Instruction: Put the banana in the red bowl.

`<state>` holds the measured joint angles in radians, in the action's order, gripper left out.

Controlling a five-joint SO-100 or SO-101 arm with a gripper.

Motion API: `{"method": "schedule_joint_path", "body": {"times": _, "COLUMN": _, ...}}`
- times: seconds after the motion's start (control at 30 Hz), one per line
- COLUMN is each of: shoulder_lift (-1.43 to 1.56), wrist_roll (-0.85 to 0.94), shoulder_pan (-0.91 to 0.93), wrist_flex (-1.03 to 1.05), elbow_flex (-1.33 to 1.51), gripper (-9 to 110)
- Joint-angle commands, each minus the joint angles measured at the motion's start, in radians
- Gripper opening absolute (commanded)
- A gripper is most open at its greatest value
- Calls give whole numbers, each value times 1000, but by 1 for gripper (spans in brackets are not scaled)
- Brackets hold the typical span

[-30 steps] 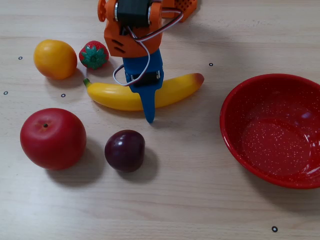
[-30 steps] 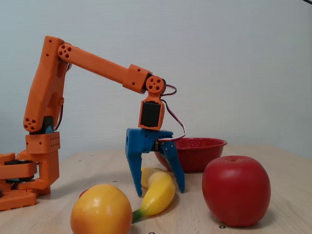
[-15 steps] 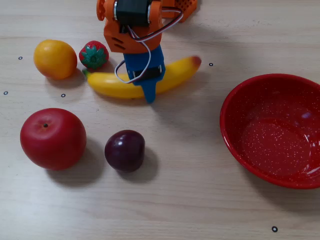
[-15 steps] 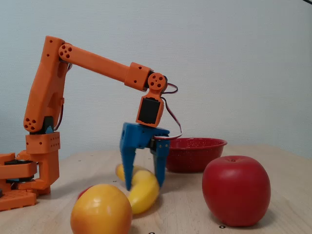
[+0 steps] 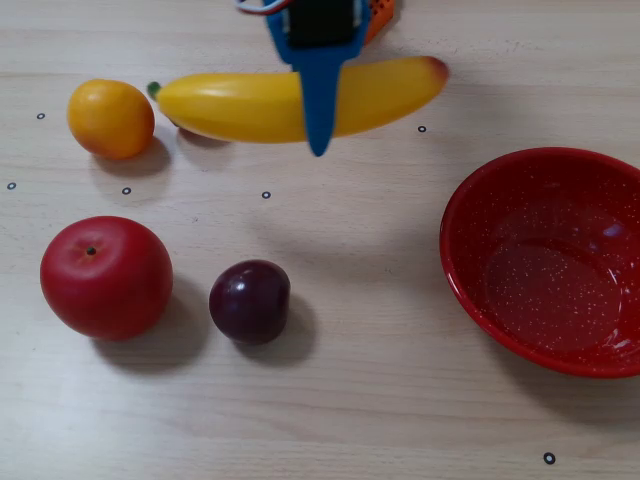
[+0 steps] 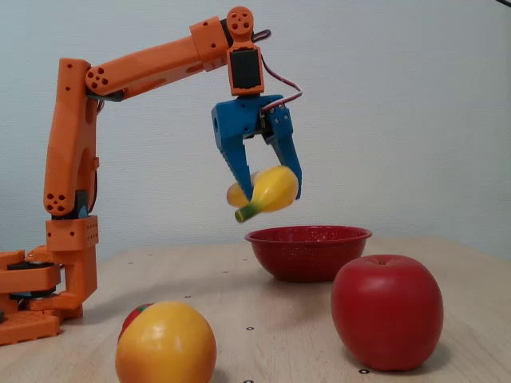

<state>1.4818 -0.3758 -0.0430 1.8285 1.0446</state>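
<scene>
Gripper (image 6: 267,179) clamped across the middle of the banana (image 5: 240,103), held well above the table, long axis seemingly left-right in the top-down view, red bowl (image 5: 470,215) off to lower right

Chunky orange 3D-printed arm (image 6: 136,68) with round screw holes at the joints, black servo at the wrist, looping red and white cables, blue tapered two-finger gripper (image 6: 267,179).
</scene>
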Motion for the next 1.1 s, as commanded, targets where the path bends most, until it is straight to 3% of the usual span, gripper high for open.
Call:
{"method": "schedule_joint_path", "body": {"times": 0.0, "shoulder_lift": 101, "wrist_roll": 52, "shoulder_pan": 74, "wrist_flex": 98, "elbow_flex": -179, "gripper": 0}}
{"method": "schedule_joint_path", "body": {"times": 0.57, "shoulder_lift": -229, "wrist_roll": 133, "shoulder_pan": 443, "wrist_flex": 31, "elbow_flex": -574, "gripper": 0}}
{"method": "schedule_joint_path", "body": {"times": 1.07, "shoulder_lift": -505, "wrist_roll": 98, "shoulder_pan": 555, "wrist_flex": -112, "elbow_flex": -756, "gripper": 0}}
